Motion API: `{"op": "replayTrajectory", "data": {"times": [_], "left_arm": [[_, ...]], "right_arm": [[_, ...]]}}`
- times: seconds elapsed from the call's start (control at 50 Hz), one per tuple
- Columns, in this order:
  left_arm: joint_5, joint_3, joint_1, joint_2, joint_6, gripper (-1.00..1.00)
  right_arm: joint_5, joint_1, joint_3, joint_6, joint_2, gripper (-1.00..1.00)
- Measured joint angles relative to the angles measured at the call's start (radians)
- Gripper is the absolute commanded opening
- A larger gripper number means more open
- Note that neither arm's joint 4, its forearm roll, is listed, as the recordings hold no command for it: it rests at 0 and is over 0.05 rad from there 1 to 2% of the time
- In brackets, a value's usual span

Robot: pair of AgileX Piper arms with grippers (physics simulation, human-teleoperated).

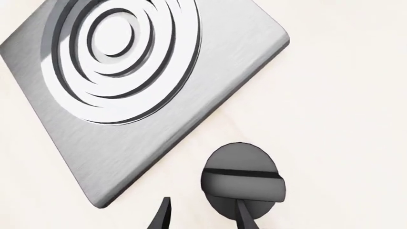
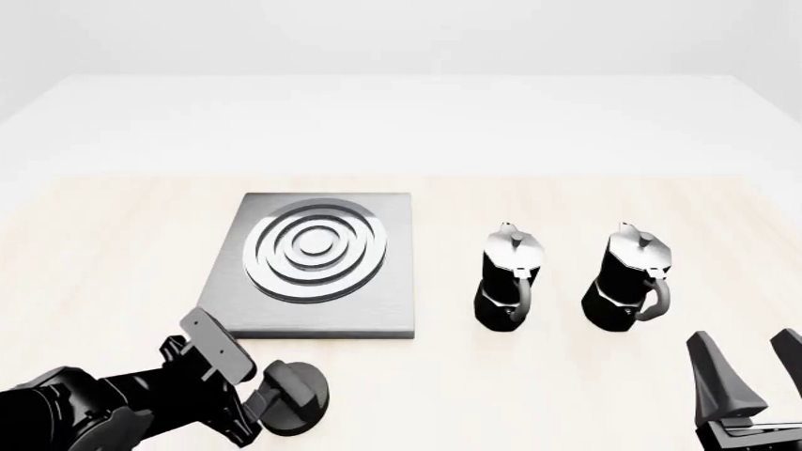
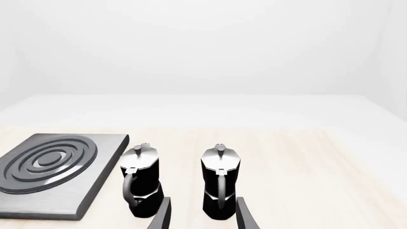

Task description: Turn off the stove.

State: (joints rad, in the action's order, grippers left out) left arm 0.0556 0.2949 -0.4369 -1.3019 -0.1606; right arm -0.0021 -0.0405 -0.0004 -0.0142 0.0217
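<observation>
Stove (image 2: 244,301) slab brushed grey, ridged round black knob (image 2: 296,396), left fingers (image 1: 245,217) apart, right fingers (image 2: 717,371) apart.

The knob (image 2: 295,398) lies at the tips of the left gripper's (image 2: 269,399) fingers (image 1: 245,217), one finger reaching onto it. The stove slab (image 2: 319,268) sits just beyond those fingers, apart from the knob. Well ahead of the right gripper's (image 2: 746,362) fingers (image 2: 717,371) stand two moka pots (image 2: 506,278) (image 2: 626,278) side by side, right of the slab, all on the table (image 2: 113,254).
</observation>
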Motion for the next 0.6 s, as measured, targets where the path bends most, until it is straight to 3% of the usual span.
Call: {"op": "replayTrajectory", "data": {"times": [0.6], "left_arm": [[-0.022, 0.106, 0.075, -0.095, -0.112, 1.0]], "right_arm": [[0.013, -0.005, 0.0, 0.002, -0.012, 1.0]]}}
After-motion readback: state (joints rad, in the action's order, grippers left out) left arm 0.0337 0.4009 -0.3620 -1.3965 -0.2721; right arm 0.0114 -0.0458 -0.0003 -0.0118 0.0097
